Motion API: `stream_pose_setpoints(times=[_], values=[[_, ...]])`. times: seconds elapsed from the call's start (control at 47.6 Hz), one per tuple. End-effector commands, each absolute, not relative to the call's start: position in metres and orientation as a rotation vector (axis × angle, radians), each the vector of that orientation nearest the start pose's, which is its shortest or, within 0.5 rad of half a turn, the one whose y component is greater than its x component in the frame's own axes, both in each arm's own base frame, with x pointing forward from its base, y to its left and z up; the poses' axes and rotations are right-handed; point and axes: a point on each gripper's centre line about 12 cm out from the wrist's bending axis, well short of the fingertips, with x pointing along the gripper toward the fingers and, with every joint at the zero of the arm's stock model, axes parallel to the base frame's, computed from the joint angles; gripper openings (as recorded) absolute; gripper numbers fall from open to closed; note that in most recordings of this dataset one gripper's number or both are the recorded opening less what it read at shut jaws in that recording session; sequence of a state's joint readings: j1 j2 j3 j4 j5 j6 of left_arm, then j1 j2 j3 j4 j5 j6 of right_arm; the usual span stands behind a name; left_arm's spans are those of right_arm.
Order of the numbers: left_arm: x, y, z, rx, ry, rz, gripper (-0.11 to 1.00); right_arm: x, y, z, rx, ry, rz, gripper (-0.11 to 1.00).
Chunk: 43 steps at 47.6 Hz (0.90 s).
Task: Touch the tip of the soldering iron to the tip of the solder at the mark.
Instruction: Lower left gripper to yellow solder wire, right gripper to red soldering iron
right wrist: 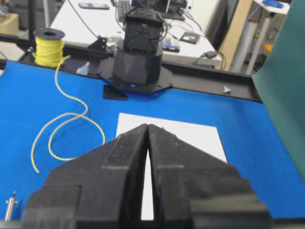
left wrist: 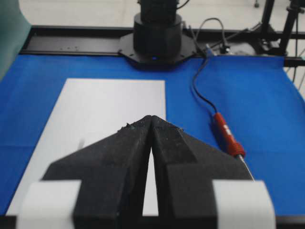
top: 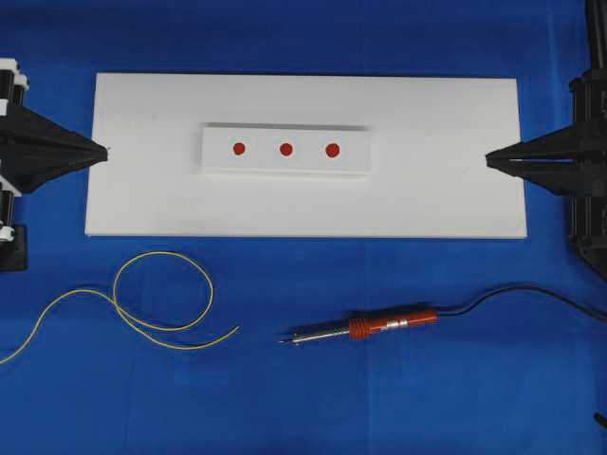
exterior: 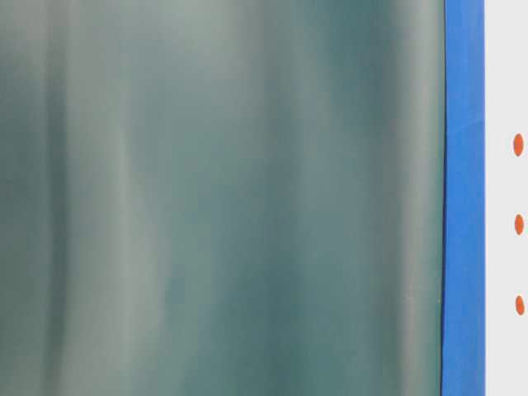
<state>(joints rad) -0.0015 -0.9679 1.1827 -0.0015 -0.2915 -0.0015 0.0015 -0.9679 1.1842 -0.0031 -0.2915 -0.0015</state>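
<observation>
A flat white rectangular board [top: 303, 204] lies on blue cloth [top: 398, 398]. On that cloth, below the board's lower edge, the long thin yellow solder wire [top: 161, 303] loops left, well apart from the red-orange pen-shaped soldering iron [top: 365, 327]. The black left gripper [top: 102, 150] and black right gripper [top: 489, 159], jaws pressed together, hold nothing at the board's ends.

A blue cloth [top: 303, 398] was spread over the table. A green curtain [right wrist: 286, 90] was hung alongside, and a cluttered desk [right wrist: 86, 19] was seen behind.
</observation>
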Motion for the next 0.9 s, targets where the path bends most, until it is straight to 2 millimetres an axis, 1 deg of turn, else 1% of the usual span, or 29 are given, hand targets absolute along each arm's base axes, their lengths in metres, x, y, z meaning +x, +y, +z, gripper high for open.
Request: stream_pose_setpoints(times=[0.0,0.063,0.126,0.294,0.462,0.546,0.63,0.651,0.693,0.776,0.797,0.818,0.881], values=[[0.2,-0.005,0.294,-0.012,-0.069,-0.024,0.0,0.201,0.003,0.301,0.01,-0.095,0.013,0.0],[0.2,-0.009,0.293,-0.014,-0.063,-0.044,0.0,0.204,0.007,0.301,0.01,-0.075,0.035,-0.03],[0.2,-0.017,0.293,-0.013,-0.061,-0.084,0.0,0.206,0.011,0.3,0.018,-0.053,0.053,-0.06],[0.199,-0.036,0.29,-0.008,-0.053,-0.181,0.0,0.208,0.023,0.294,0.059,-0.012,0.112,-0.06],[0.204,-0.054,0.277,-0.011,-0.011,-0.259,0.0,0.212,0.045,0.283,0.083,0.033,0.208,-0.05],[0.208,-0.062,0.268,-0.007,0.018,-0.288,0.0,0.215,0.056,0.275,0.084,0.06,0.254,0.0],[0.214,-0.07,0.26,-0.011,0.039,-0.315,0.02,0.219,0.065,0.266,0.095,0.091,0.283,0.13],[0.215,-0.072,0.257,-0.013,0.044,-0.321,0.04,0.22,0.066,0.264,0.098,0.098,0.284,0.18],[0.217,-0.075,0.253,-0.019,0.059,-0.332,0.11,0.222,0.069,0.26,0.107,0.111,0.291,0.28],[0.222,-0.083,0.243,-0.032,0.106,-0.355,0.34,0.228,0.073,0.251,0.116,0.139,0.298,0.52],[0.223,-0.085,0.24,-0.037,0.118,-0.36,0.4,0.229,0.075,0.248,0.115,0.146,0.302,0.59],[0.225,-0.087,0.236,-0.046,0.137,-0.364,0.48,0.231,0.076,0.245,0.113,0.153,0.304,0.66],[0.23,-0.092,0.228,-0.054,0.174,-0.372,0.67,0.234,0.079,0.236,0.111,0.169,0.309,0.83]])
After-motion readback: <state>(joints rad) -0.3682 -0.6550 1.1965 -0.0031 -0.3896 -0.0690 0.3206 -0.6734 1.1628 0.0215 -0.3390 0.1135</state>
